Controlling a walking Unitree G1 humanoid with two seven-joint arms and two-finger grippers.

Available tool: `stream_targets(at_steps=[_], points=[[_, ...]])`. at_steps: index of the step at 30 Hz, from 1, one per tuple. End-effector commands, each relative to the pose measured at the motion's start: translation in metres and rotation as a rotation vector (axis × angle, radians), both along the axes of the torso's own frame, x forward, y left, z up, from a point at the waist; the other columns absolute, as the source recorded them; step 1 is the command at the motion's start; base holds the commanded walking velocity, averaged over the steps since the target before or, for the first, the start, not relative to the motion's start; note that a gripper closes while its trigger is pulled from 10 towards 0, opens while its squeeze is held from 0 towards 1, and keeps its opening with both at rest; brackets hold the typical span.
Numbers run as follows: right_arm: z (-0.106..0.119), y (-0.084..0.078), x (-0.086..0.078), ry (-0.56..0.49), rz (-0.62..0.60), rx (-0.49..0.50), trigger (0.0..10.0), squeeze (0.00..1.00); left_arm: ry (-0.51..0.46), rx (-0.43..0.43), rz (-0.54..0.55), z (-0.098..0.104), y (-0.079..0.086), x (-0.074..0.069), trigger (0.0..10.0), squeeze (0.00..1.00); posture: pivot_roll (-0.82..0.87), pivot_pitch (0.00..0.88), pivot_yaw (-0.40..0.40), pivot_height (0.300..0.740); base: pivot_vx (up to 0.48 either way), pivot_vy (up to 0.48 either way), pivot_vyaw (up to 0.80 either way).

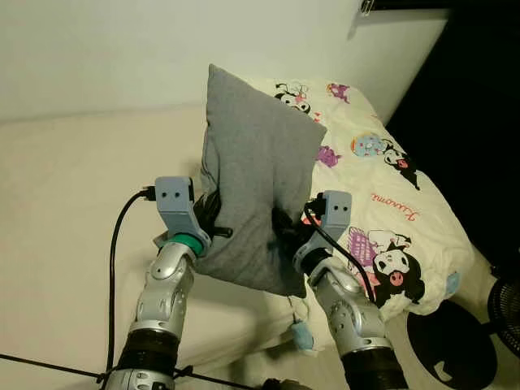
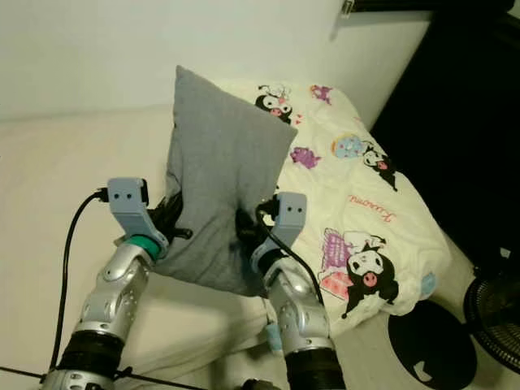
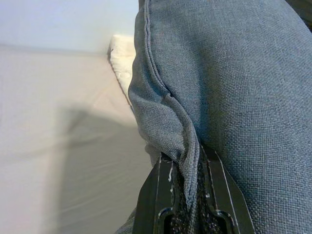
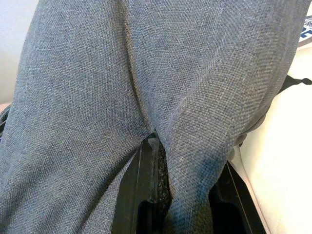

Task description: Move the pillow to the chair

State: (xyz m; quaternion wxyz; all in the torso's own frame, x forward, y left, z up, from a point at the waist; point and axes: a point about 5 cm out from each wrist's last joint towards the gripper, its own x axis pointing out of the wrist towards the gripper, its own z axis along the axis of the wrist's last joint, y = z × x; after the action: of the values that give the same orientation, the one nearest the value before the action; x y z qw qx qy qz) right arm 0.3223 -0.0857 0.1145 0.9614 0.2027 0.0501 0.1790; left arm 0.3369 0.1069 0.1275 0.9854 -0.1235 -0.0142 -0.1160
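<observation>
- Left eye view: the grey pillow (image 1: 258, 191) is held up in the air between the two arms, above the beige bed (image 1: 73, 203), standing roughly on end with its long axis running from about 5 o'clock at the bottom to 11 o'clock at the top corner.
- The left gripper (image 1: 210, 218) has its two black fingers pinched on the pillow's lower side edge at about 9 o'clock of the cushion; the left wrist view shows a fold of the seam squeezed between the fingers (image 3: 156, 195).
- The right gripper (image 1: 284, 227) is clamped on the fabric at about 4 o'clock of the cushion's middle; in the right wrist view a tuck of grey cloth is gathered between its fingers (image 4: 131, 195).
- Both arms are bent at the elbow and reach forward and up, wrists close together, so the pillow sits between the two grippers; neither arm is clearly nearer.
- A cartoon-print blanket (image 1: 382, 203) lies on the bed at about 2 o'clock, behind and beside the pillow; a dark upright panel stands at 3 o'clock.
- No chair can be made out, so my judgement is that the next move turns on swinging the body round while keeping the two-handed hold level.
</observation>
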Motion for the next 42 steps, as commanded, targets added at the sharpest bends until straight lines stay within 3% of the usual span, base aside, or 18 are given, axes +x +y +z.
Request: stream_targets(at_steps=[1,19,22,24,26,29,42], points=[[0.006,0.014,-0.001,-0.033,0.049,0.023,10.0,0.00,-0.017,0.012,-0.098,0.003,-0.023,-0.003,10.0,0.00,-0.05,0.000,-0.016,0.740,0.000,0.000,0.00],[0.001,0.012,0.003,0.053,0.020,0.043,10.0,0.00,-0.015,0.015,-0.111,0.003,-0.025,-0.002,10.0,0.00,-0.05,0.000,-0.011,0.740,0.000,0.000,0.00],[0.000,0.012,0.002,0.061,0.025,0.091,10.0,0.00,-0.016,0.013,-0.111,0.003,-0.025,-0.002,10.0,0.00,-0.05,0.000,-0.013,0.740,0.000,0.000,0.00],[-0.001,0.010,0.004,0.012,-0.021,-0.086,10.0,0.00,-0.016,0.013,-0.110,0.003,-0.025,-0.003,10.0,0.00,-0.05,0.000,-0.014,0.740,0.000,0.000,0.00],[-0.003,0.007,0.004,0.006,-0.040,-0.133,10.0,0.00,-0.017,0.016,-0.110,0.003,-0.026,-0.003,10.0,0.00,-0.05,0.000,-0.018,0.740,0.000,0.000,0.00],[-0.001,0.007,0.004,0.013,-0.033,-0.092,10.0,0.00,-0.021,0.016,-0.108,0.004,-0.025,-0.003,10.0,0.00,-0.05,0.000,-0.018,0.740,0.000,0.000,0.00],[0.002,0.002,0.004,-0.030,-0.105,-0.111,10.0,0.00,-0.023,0.012,-0.109,0.004,-0.027,-0.004,10.0,0.00,-0.05,0.000,-0.020,0.740,0.000,0.000,0.00]])
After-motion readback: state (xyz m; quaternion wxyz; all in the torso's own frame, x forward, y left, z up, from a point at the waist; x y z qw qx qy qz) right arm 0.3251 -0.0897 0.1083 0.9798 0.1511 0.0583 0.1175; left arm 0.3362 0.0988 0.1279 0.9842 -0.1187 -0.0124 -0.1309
